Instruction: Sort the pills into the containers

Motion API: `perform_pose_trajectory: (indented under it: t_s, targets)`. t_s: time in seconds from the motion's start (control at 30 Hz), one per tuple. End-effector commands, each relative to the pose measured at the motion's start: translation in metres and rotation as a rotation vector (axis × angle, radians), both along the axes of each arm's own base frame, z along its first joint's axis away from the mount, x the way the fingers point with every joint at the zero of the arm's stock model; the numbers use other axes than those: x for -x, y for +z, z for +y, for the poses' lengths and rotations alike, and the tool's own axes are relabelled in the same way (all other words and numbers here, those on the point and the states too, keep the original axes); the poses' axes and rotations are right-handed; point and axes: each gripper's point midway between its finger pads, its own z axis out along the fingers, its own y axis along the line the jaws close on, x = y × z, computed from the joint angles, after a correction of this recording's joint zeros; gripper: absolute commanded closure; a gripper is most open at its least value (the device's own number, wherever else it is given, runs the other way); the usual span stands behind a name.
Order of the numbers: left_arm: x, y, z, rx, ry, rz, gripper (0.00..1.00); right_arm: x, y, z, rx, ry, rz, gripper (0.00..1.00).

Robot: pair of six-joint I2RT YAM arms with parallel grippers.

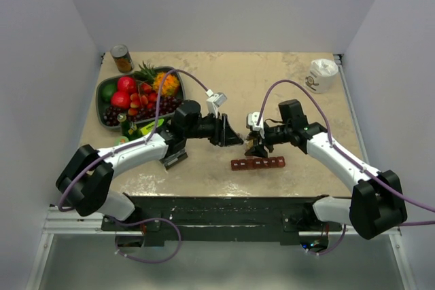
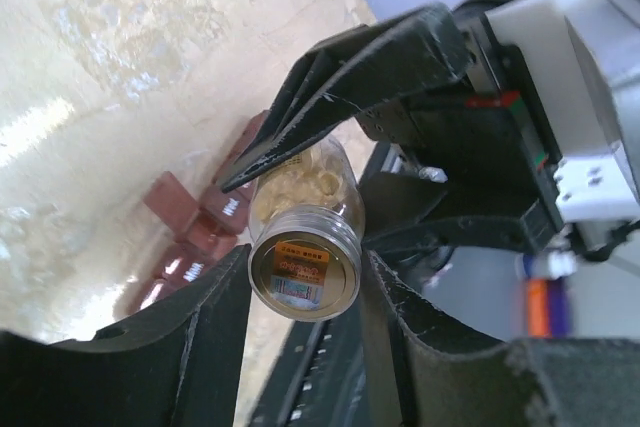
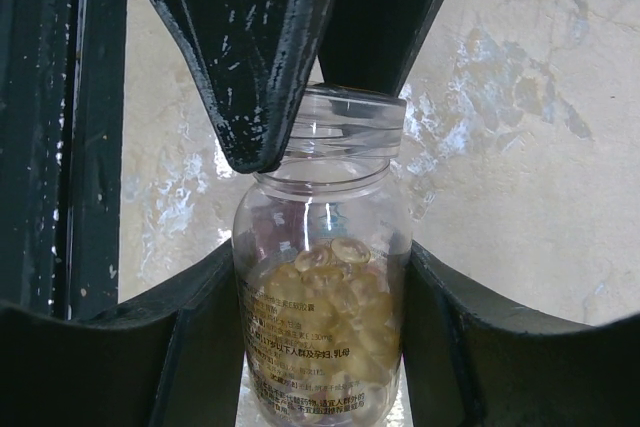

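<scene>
You're gripping the bottle of pills in left claw and right claw, likely to unscrew its lid.

Tan-gold and glossy for the small pills within a clear plastic bottle printed with dark lettering. Silver rim, orange label on the round cap. Dark red-brown along the long plastic compartment strip. Mottled beige and cream across the stone-look bench.
</scene>
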Motion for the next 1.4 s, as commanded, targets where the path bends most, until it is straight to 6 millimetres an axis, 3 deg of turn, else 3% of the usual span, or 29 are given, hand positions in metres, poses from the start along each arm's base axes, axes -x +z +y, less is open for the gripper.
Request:
perform_pose_trajectory:
  t_s: [0.0, 0.17, 0.33, 0.63, 0.77, 0.9, 1.0, 1.1, 1.37]
  targets:
    - [0.019, 0.026, -0.008, 0.134, 0.021, 0.226, 1.00, -0.012, 0.019, 0.010, -0.050, 0.010, -0.086, 0.89]
    - [0.018, 0.039, -0.009, 0.206, 0.025, 0.243, 1.00, -0.014, 0.019, 0.009, -0.048, 0.000, -0.092, 0.89]
    - [0.004, 0.046, 0.009, 0.232, 0.097, 0.205, 1.00, -0.013, 0.019, 0.009, -0.050, 0.004, -0.090, 0.89]
    - [-0.017, 0.023, 0.052, 0.138, 0.207, 0.143, 1.00, -0.013, 0.021, 0.010, -0.054, 0.005, -0.089, 0.89]
    - [-0.033, -0.006, 0.073, -0.021, 0.272, 0.036, 1.00, -0.014, 0.026, 0.009, -0.070, -0.005, -0.081, 0.89]
    - [-0.046, -0.084, 0.112, -0.399, 0.354, 0.057, 0.99, -0.016, 0.040, 0.008, -0.129, -0.028, -0.038, 0.89]
    - [-0.052, -0.114, 0.129, -0.532, 0.389, 0.058, 0.99, -0.022, 0.045, 0.003, -0.148, -0.059, -0.037, 0.89]
    - [-0.060, -0.129, 0.138, -0.610, 0.415, 0.051, 0.97, -0.027, 0.049, -0.003, -0.161, -0.085, -0.036, 0.89]
    - [-0.077, -0.149, 0.149, -0.761, 0.410, 0.040, 0.78, -0.033, 0.054, -0.010, -0.171, -0.120, -0.046, 0.89]
